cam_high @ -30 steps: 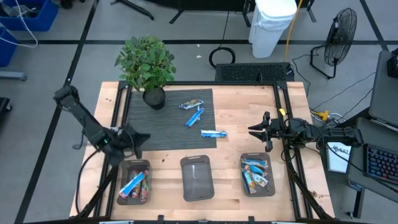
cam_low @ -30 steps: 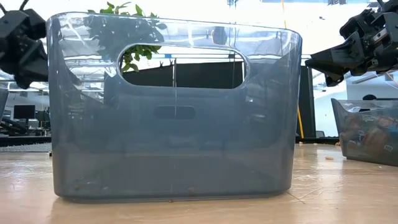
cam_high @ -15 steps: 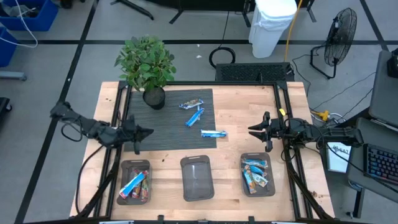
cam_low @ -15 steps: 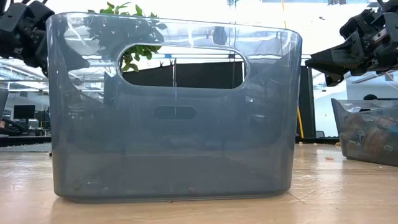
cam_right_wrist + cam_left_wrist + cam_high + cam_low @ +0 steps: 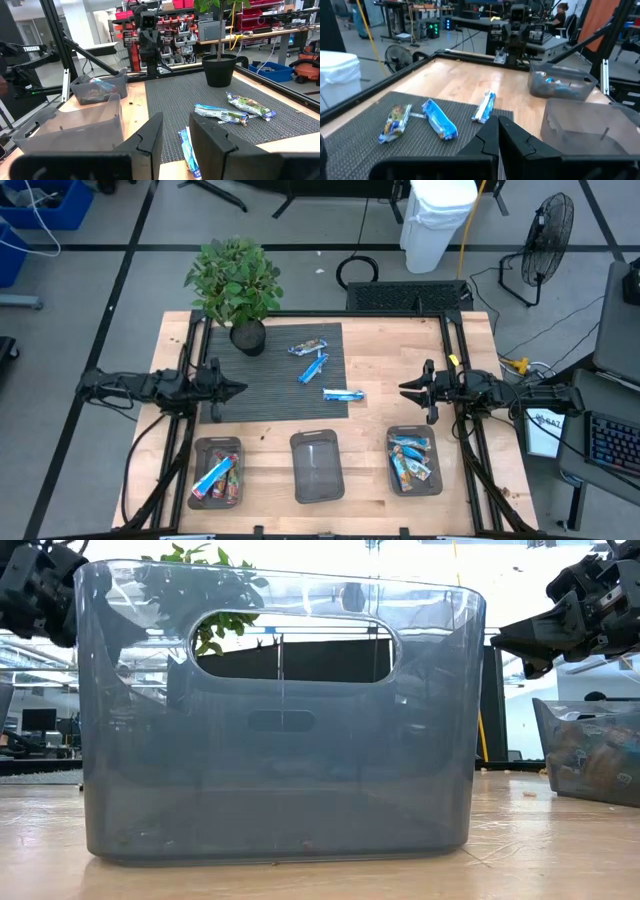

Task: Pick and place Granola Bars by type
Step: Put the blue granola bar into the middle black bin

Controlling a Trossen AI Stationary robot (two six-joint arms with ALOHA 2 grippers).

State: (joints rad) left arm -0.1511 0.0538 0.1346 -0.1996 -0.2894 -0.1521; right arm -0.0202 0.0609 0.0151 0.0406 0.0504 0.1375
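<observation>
Wooden tabletop [image 5: 400, 350] under workshop lights, with three granola bars left on the dark ribbed mat [image 5: 240, 385]: a multicoloured bar [image 5: 308, 346] nearest the potted plant [image 5: 236, 290], a blue-and-white bar [image 5: 313, 366] just beside it, and another blue-and-white bar [image 5: 343, 394] at the mat's corner toward the bins. Along the front edge stand three clear bins: the left bin [image 5: 217, 471] holds red and multicoloured bars, the middle bin [image 5: 317, 466] shows nothing inside, and the right bin [image 5: 414, 459] holds blue-and-white bars.

Sorting looks well along, and the step in hand reads as the left arm drawing back to rest. The left gripper [image 5: 226, 391] hovers at the mat's left edge, pointed toward the loose bars, its fingers [image 5: 520, 142] pressed together with no bar between them. The right gripper [image 5: 414, 390] waits over bare wood beyond the mat's right edge, behind the right bin, its fingers [image 5: 212, 137] slightly apart and holding nothing.

By this reading, the next move calls for a gripper to open, reach over the mat, descend on one flat wrapper and close across its narrow width, then carry it to the bin of matching type.
</observation>
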